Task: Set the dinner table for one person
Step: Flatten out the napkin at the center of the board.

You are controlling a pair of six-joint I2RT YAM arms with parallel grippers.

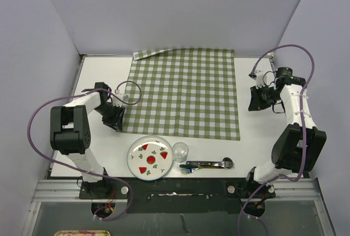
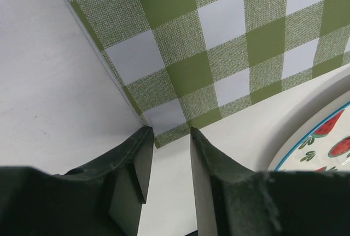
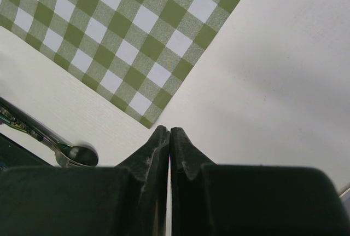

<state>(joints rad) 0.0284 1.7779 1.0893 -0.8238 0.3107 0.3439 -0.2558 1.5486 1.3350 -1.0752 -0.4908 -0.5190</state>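
The dinner table (image 1: 257, 137) is a white top with a green-and-white checked cloth (image 1: 183, 91) spread flat on its far half. My left gripper (image 1: 116, 121) hangs over the cloth's near left corner (image 2: 164, 132). Its jaws (image 2: 169, 132) stand apart, and the corner lies between the fingertips. My right gripper (image 1: 256, 100) hovers beside the cloth's right edge. In the right wrist view it (image 3: 168, 130) is shut and empty, near the cloth's corner (image 3: 147, 118).
A round plate with a watermelon pattern (image 1: 149, 158) sits at the near edge, also in the left wrist view (image 2: 322, 143). A small clear glass (image 1: 180, 151) stands right of it. Cutlery (image 1: 208, 165) lies beside the glass; a spoon bowl (image 3: 76, 154) shows.
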